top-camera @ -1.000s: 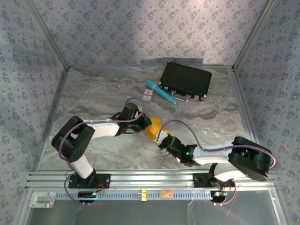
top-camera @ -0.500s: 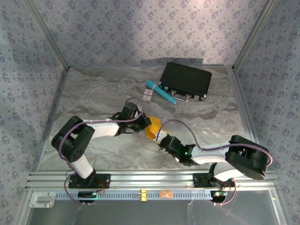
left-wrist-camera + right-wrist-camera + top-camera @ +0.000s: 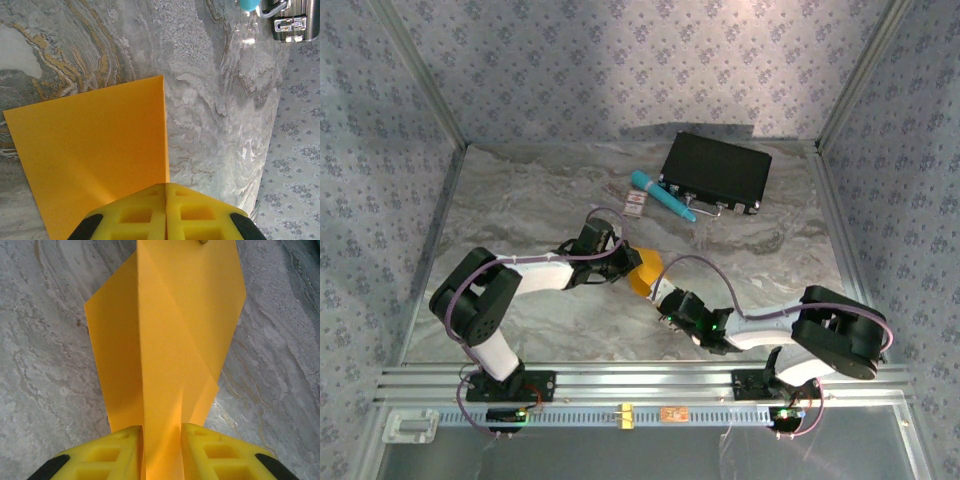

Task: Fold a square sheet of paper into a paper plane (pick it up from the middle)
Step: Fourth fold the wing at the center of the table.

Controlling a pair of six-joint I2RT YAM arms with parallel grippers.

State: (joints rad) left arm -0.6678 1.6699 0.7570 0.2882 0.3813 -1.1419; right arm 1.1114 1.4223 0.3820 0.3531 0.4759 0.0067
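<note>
Orange-yellow and partly folded, the square sheet of paper (image 3: 645,272) sits well to the near side of the black case (image 3: 716,172), a little to the case's left, caught between both arms over the marble counter (image 3: 520,200). The left hand (image 3: 166,192) is closed flat on one edge of it, its yellow pads (image 3: 130,215) meeting with no gap. This looks like an anchor, keeping the sheet from sliding while the other end is worked. From the opposite, nearer side, the right hand (image 3: 161,435) has its jaws narrowly apart astride a raised fold, with paper running up between them. Whether they truly pinch that ridge I cannot tell. Holding it there would suit pressing or steering a crease along the sheet's length.

In the right wrist view a diagonal fold line crosses the sheet, and one slanted edge lies low against the marble. The free corner seen from the left wrist is crisp and square.

A teal pen (image 3: 662,195) and a small card (image 3: 636,206) lie just left of the case, between it and the paper but apart from the sheet. Far left of the case the counter is bare, giving the most room to swing the paper.
</note>
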